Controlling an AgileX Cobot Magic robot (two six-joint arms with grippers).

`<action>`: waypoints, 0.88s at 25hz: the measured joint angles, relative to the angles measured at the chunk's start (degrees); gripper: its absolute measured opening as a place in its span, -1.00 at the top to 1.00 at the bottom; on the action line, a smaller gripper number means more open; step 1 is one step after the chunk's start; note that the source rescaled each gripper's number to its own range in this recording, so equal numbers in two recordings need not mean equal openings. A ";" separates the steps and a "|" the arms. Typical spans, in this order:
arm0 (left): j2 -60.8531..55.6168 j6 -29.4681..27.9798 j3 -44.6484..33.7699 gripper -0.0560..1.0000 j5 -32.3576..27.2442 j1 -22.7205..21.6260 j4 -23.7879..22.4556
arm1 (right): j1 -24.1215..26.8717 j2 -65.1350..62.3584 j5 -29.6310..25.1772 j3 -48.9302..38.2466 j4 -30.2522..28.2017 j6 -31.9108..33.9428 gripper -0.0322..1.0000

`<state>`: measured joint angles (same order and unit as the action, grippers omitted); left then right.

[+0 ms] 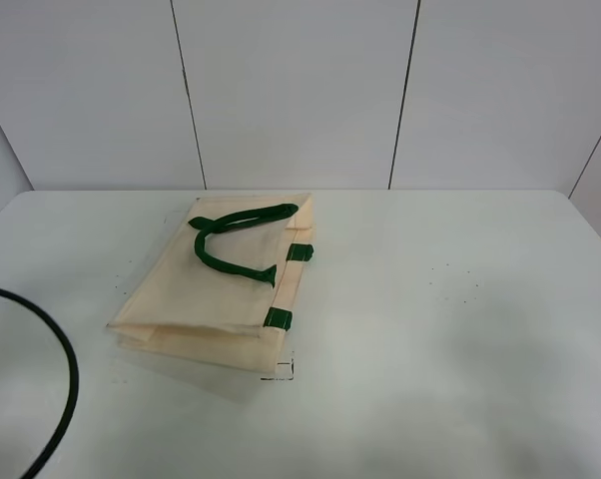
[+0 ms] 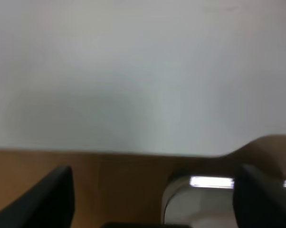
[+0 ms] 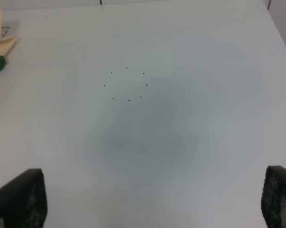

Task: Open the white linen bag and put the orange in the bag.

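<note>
The white linen bag (image 1: 216,289) lies flat and closed on the white table (image 1: 450,329), left of centre, its dark green handles (image 1: 236,239) folded on top and green tabs (image 1: 278,318) along its right rim. A corner of the bag (image 3: 0,40) shows in the right wrist view. The orange is not in view. Neither arm shows in the exterior high view. My left gripper (image 2: 155,199) is open and empty over the table's edge. My right gripper (image 3: 152,202) is open and empty above bare table to the right of the bag.
A black cable (image 1: 56,349) curves over the table's front left. A small printed mark (image 1: 281,371) sits at the bag's near corner. A ring of tiny black dots (image 3: 128,85) marks the table. Brown floor (image 2: 114,190) shows beyond the table edge.
</note>
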<state>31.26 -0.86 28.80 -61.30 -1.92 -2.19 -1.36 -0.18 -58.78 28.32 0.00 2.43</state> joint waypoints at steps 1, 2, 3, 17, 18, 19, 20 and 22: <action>-3.16 0.86 -0.11 -0.59 0.34 0.00 0.64 | 0.00 0.00 0.00 0.00 0.00 0.00 -1.00; -5.65 1.38 -0.11 -0.59 0.54 0.00 0.95 | 0.00 0.00 0.00 0.00 0.00 0.00 -1.00; -8.41 1.71 -0.11 -0.59 0.61 0.00 1.22 | 0.00 0.00 0.00 0.00 0.00 0.00 -1.00; -27.97 1.71 -0.47 -0.59 0.48 0.00 1.60 | 0.00 0.00 0.00 0.00 0.00 0.00 -1.00; -28.52 1.71 -0.47 -0.59 0.48 0.00 1.60 | 0.00 0.00 0.00 0.00 0.00 0.00 -1.00; -29.16 1.71 -0.52 -0.59 0.48 0.00 1.65 | 0.00 0.00 0.00 0.00 0.00 0.00 -1.00; -29.73 1.71 -0.52 -0.59 0.48 0.00 1.65 | 0.00 0.00 0.00 0.00 0.00 0.00 -1.00; -30.99 1.53 -0.52 -0.59 0.56 0.00 1.65 | 0.00 0.00 0.00 0.00 0.00 0.00 -1.00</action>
<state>0.26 0.67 28.28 -60.74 -1.92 -0.54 -1.36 -0.18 -58.78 28.32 0.00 2.43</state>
